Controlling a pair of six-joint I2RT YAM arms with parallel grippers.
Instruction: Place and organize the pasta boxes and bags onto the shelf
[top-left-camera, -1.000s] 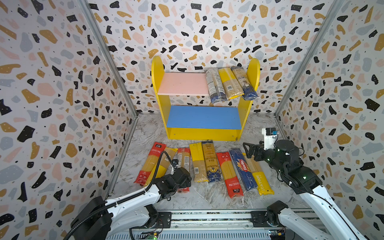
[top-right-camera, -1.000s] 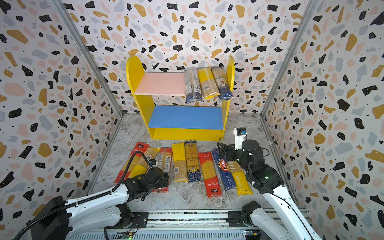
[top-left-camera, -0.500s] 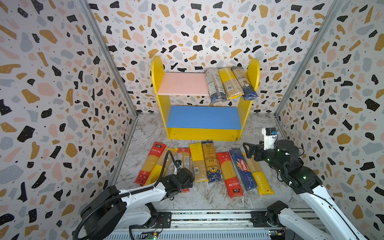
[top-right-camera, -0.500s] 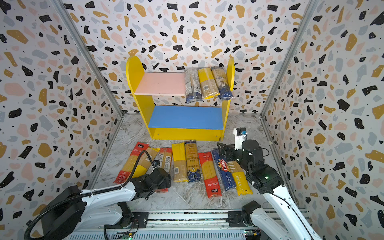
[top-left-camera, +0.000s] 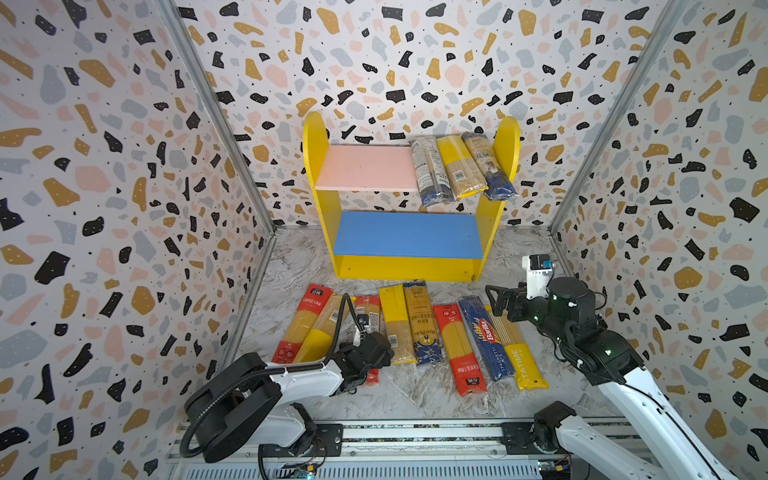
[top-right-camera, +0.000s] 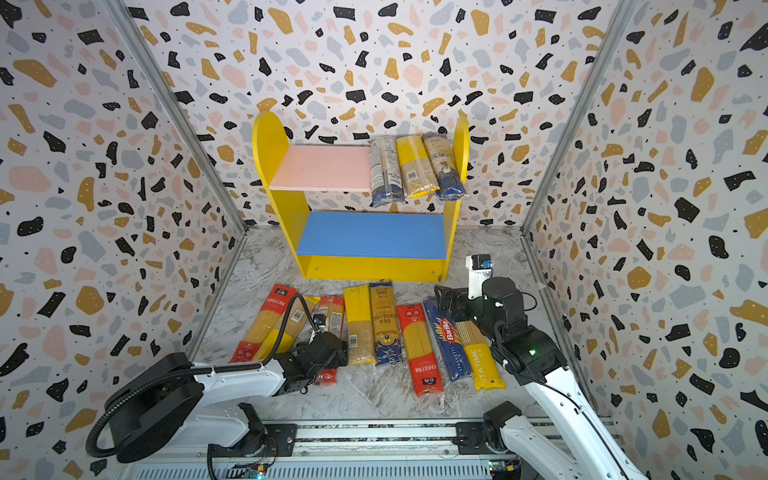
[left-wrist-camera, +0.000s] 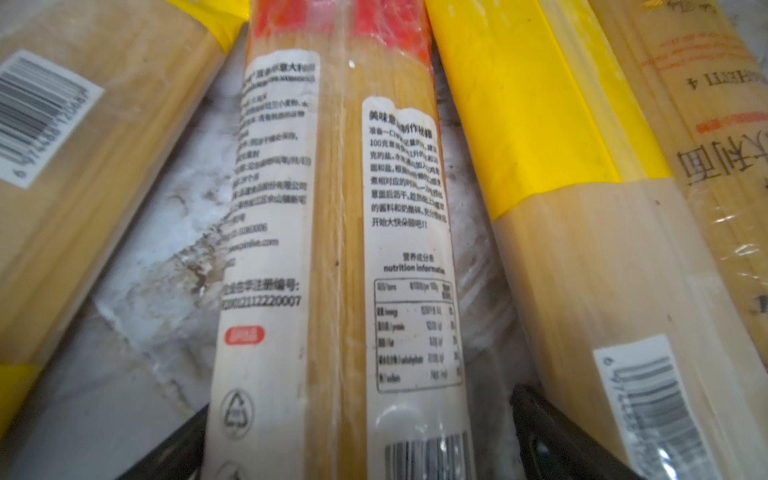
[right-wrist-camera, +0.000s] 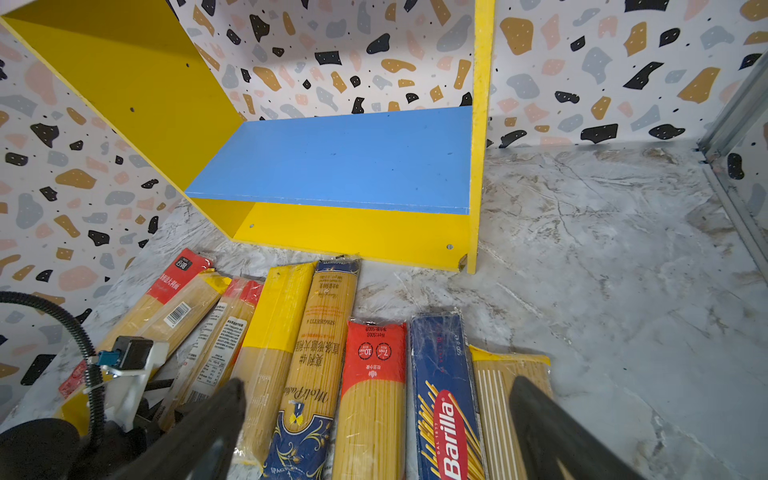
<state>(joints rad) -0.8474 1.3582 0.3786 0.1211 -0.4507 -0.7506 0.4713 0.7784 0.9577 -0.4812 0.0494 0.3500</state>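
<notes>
The red-ended spaghetti pack (left-wrist-camera: 332, 232) is probably light but stiff along its length, the dry noodles acting as one rigid bundle. Its clear film looks slick and crinkly, and the strands would likely snap if bent or dropped. I judge the safest hold to be a gentle squeeze across the narrow width, near mid-length, so it does not tip. It lies flat on the marble floor (top-left-camera: 415, 399) in front of the shelf (top-left-camera: 407, 268), pointing lengthwise toward it, in a row of eight packs (top-left-camera: 395, 320), on the side of the shelf's left panel. The left gripper (left-wrist-camera: 360, 401) sits low over about the middle of the pack's length, fingers spread wide and straddling the pack without clamping it; whether they touch its sides I cannot tell. That spot seems near enough the middle for a balanced lift. The right gripper (top-left-camera: 500, 300) hovers empty with fingers apart, just off the shelf's front right corner, above the shelf-side ends of the Barilla pack (top-left-camera: 484, 336) and the STATIME pack (top-left-camera: 517, 353). The red-ended pack shows tan noodles through clear plastic, with two white strips of small Chinese print, a nutrition table and a barcode. Three packs (top-left-camera: 457, 170) already lie at the right end of the pink upper board (top-left-camera: 365, 168); the blue lower board (top-left-camera: 407, 232) is bare.
</notes>
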